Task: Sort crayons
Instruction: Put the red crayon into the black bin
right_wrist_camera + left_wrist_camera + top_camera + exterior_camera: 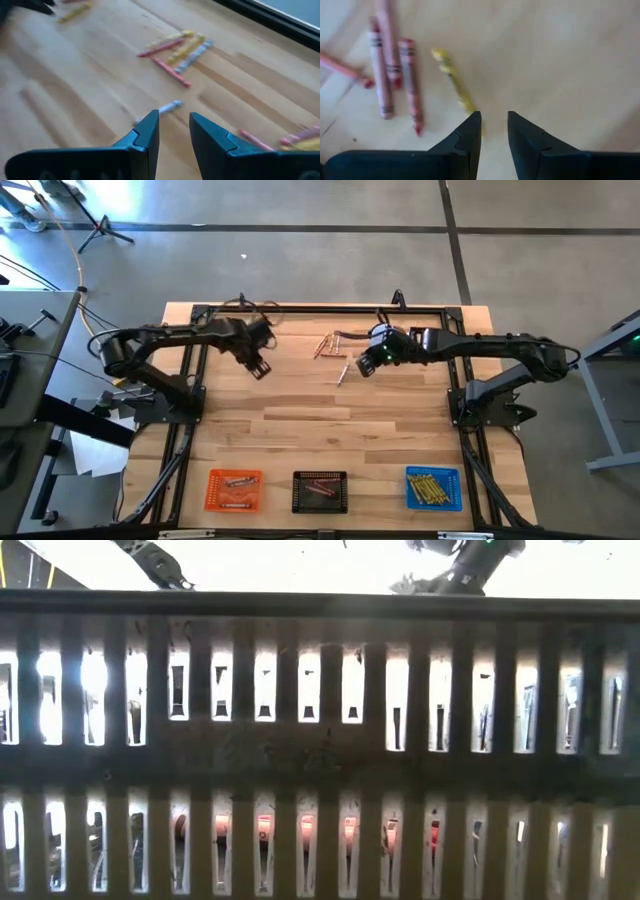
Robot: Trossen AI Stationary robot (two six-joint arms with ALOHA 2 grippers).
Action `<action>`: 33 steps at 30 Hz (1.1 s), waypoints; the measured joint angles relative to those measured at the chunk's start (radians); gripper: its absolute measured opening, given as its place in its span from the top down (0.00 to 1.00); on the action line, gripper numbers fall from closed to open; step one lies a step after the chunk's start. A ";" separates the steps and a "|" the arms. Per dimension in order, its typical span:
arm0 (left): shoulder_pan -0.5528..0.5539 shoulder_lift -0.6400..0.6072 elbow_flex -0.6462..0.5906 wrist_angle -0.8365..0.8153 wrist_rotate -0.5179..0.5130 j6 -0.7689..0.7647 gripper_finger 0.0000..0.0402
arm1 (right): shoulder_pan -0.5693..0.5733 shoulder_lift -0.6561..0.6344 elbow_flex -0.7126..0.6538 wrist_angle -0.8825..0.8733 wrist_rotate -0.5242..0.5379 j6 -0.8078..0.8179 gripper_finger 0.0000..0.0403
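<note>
Table (pixel 330 430): pale wood planks, dark frame along the edges.
Left gripper (pixel 259 367): over the wood at the far left-centre of the table, left of the loose crayons. In the left wrist view its fingers (pixel 470 132) stand slightly apart with a narrow gap and nothing between them; a yellow crayon (pixel 455 85) lies on the wood just ahead of them.
Right gripper (pixel 366 365): over the far centre-right of the table, just right of the loose crayons. In the right wrist view its fingers (pixel 147 131) stand slightly apart and empty; a pale grey crayon (pixel 167 107) lies on the wood just past their tips.
Loose crayons (pixel 328 345): a small cluster at the far centre, between the two grippers; red, pink, yellow and grey sticks lying at mixed angles, some touching.
Single crayon (pixel 341 375): lies apart, just nearer than the cluster, beside the right gripper.
Orange tray (pixel 234 489): near edge, left; holds a few brownish-grey crayons.
Black tray (pixel 320 491): near edge, centre; holds red crayons.
Blue tray (pixel 434 488): near edge, right; holds many yellow crayons.
Low view: blocked by a dark slotted wall; only parts of the arms show above it.
</note>
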 joint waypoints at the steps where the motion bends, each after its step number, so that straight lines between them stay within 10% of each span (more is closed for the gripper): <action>1: 0.031 -0.022 -0.018 0.006 0.000 0.001 0.80 | -0.011 0.000 0.000 -0.015 0.001 0.001 0.77; 10: 0.203 -0.066 -0.068 0.041 -0.020 -0.003 0.80 | -0.094 0.000 0.000 -0.085 0.001 -0.002 0.77; 33: 0.249 0.138 -0.065 0.115 -0.025 0.041 0.80 | -0.152 0.000 0.000 -0.084 -0.030 -0.027 0.77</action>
